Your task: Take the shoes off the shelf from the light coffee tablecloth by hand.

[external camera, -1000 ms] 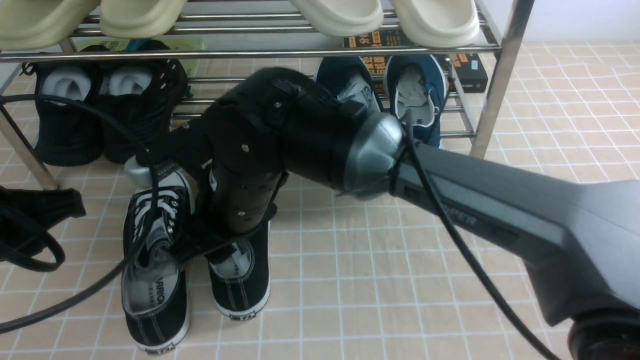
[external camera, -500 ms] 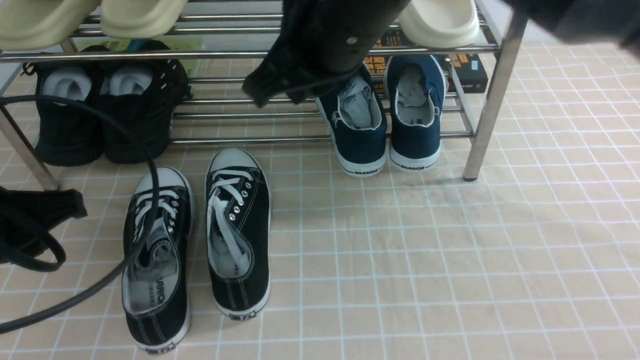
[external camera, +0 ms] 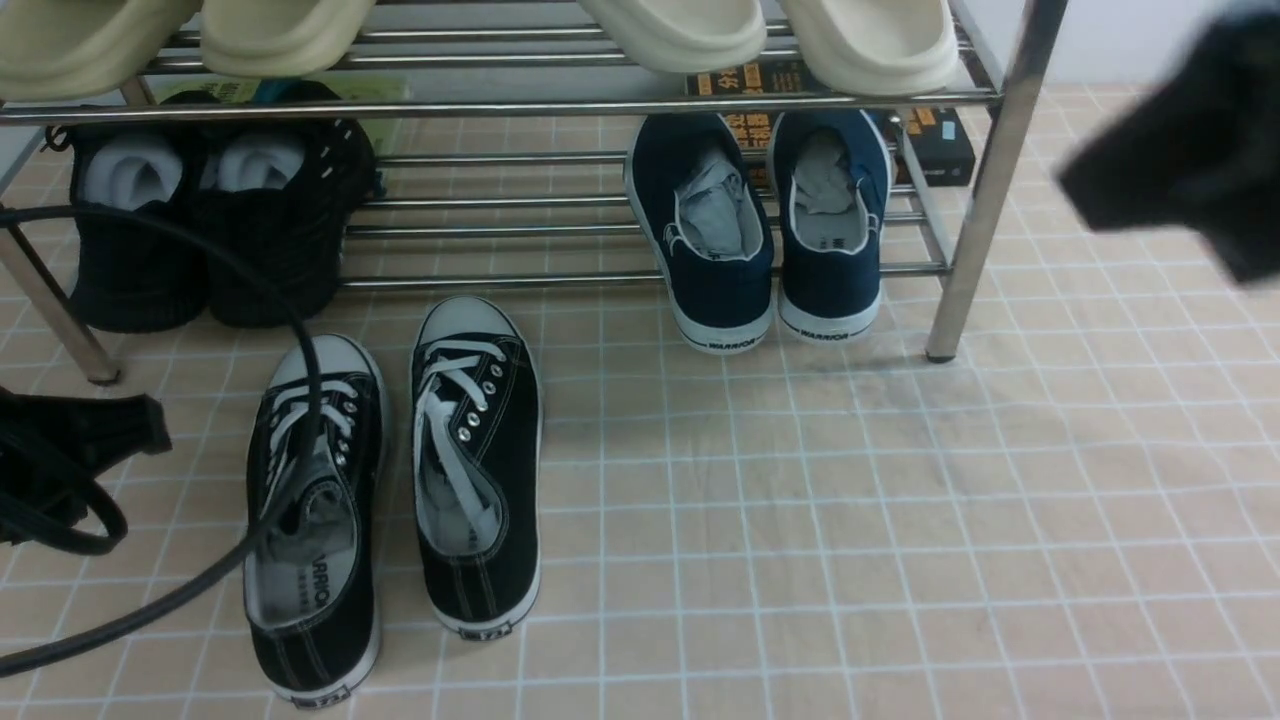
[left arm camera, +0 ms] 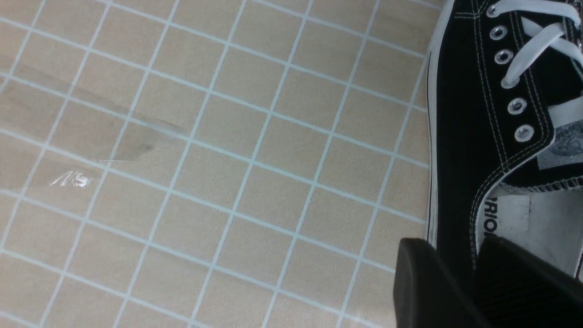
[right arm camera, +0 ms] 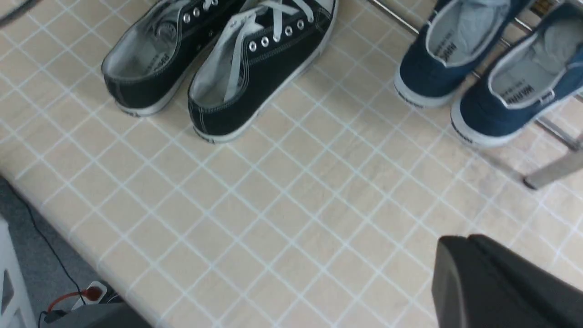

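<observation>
The shoes, two black canvas sneakers with white laces, lie side by side on the light coffee tablecloth in front of the shelf. The left one and the right one point their toes at the rack. Both also show in the right wrist view. My left gripper rests low at the far left, apart from the left sneaker. Its jaws stand almost together and hold nothing. My right gripper is blurred, high at the right, shut and empty.
Navy slip-ons and all-black shoes sit on the rack's low tier, cream slippers above. A black cable hangs in the air between the front camera and the left sneaker. The right wrist view shows the table's front edge.
My right arm has lifted away from the right sneaker and swung up to the right. Both sneakers stay on the cloth. The left arm has hardly moved.
</observation>
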